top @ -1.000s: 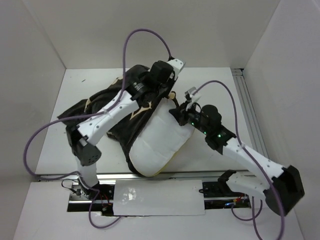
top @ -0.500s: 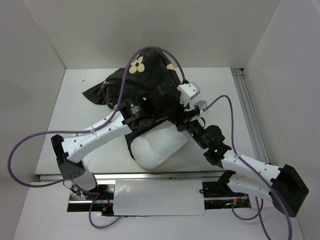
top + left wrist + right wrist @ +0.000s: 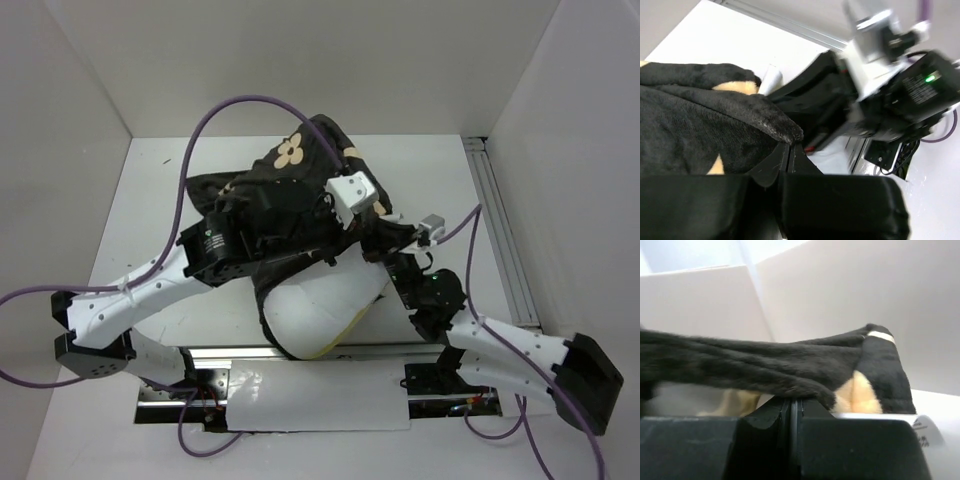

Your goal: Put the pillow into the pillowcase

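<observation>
Left jaws and right jaws each pinch shut on the pillowcase (image 3: 265, 185) hem over the pillow (image 3: 320, 315) at the desk's (image 3: 150, 200) middle, so plush may slip out and uncover it.

There is one pillow (image 3: 315, 310) and one pillowcase (image 3: 265, 195), both on one table (image 3: 150, 180). Two robot arms reach over it, the left arm (image 3: 150, 290) and the right arm (image 3: 500, 345). Each ends in one gripper, making two: the left gripper (image 3: 790, 150) and the right gripper (image 3: 792, 402). Two purple cables show above the table, the left cable (image 3: 240, 98) and the right cable (image 3: 478, 210), and one whole tan flower (image 3: 290, 150) shows on the fabric from above.
</observation>
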